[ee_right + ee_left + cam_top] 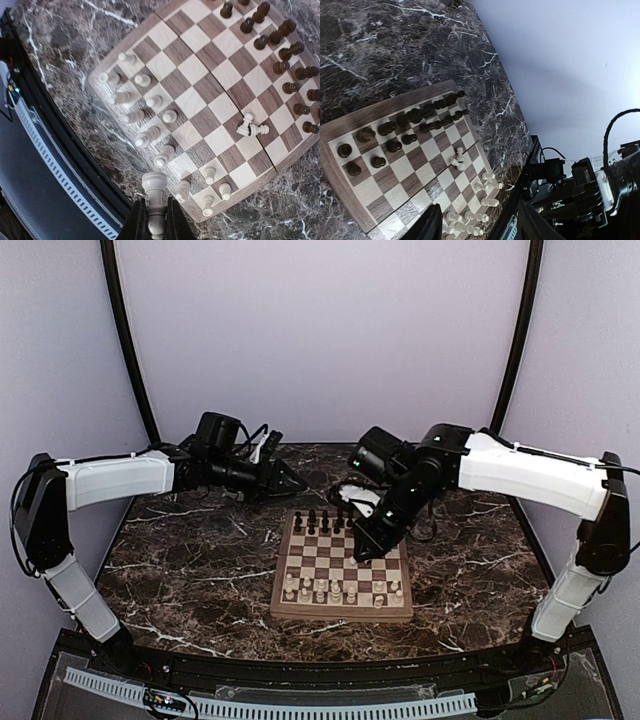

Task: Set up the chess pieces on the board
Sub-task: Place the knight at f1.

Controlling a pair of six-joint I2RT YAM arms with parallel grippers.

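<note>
Apparently over board point(176, 84) edge, right pincer point(154, 212) clasping white piece point(154, 185)

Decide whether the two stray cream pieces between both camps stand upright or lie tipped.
Tipped: the two cream pieces lie on their sides, touching, on the board.

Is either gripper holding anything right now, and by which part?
The right gripper pinches a cream-white turned chess piece by its upper body, base protruding. The left gripper is open and empty.

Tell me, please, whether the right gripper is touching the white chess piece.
Touching. In the right wrist view, the right gripper clamps the white chess piece by its stem.
</note>
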